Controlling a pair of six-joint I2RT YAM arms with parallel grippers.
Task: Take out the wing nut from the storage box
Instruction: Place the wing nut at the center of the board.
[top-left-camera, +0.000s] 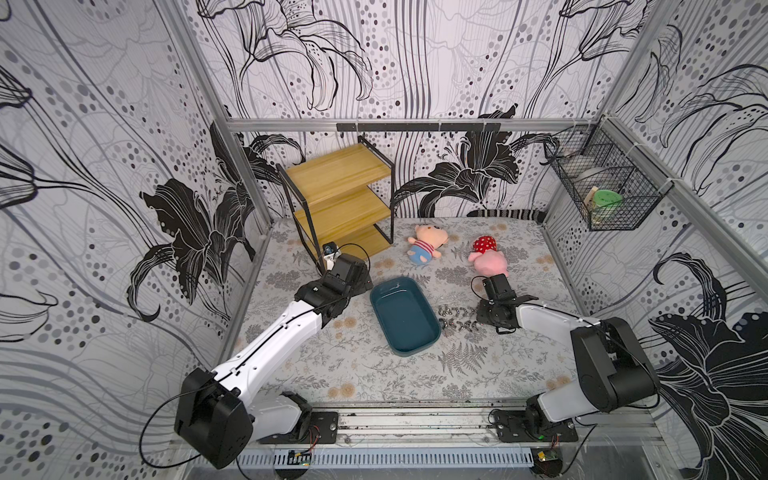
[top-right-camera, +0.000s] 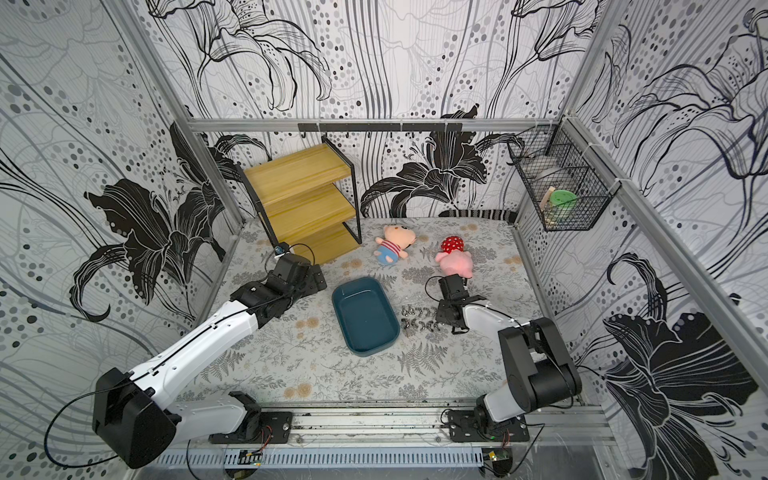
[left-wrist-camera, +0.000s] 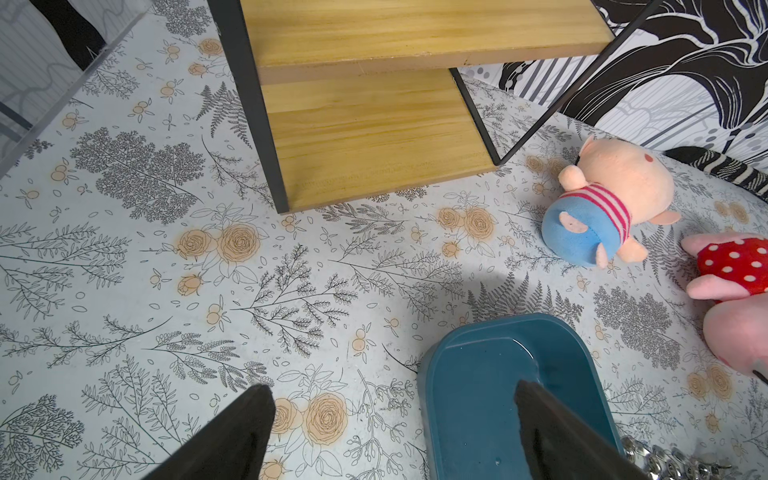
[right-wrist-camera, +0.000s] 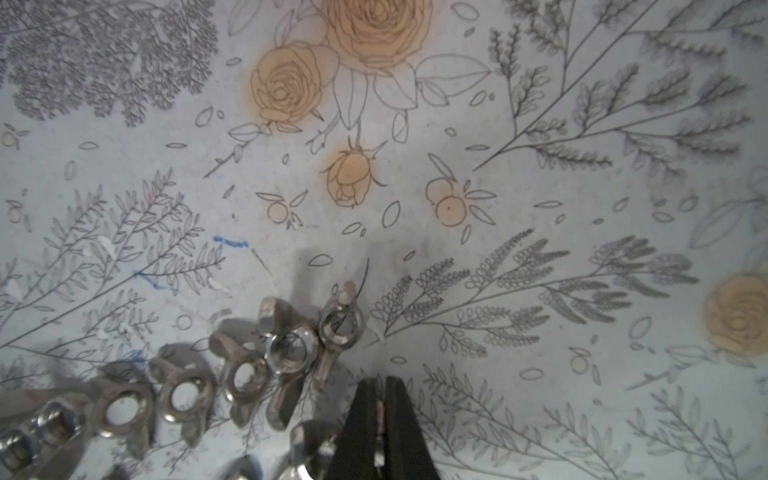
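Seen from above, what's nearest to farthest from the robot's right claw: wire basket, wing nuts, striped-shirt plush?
1. Wing nuts: right beside the right gripper.
2. Striped-shirt plush: lying toward the back.
3. Wire basket: hanging high, far right.

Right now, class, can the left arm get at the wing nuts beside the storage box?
Probably not easily: the storage box lies between the left gripper and the wing nuts, with the right gripper beside them.

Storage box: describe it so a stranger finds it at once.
From the wooden shelf at the back, come forward to the middle of the floral mat. There lies the storage box, beside a cluster of metal wing nuts. It is the only dark teal tray, rimmed with rounded corners.
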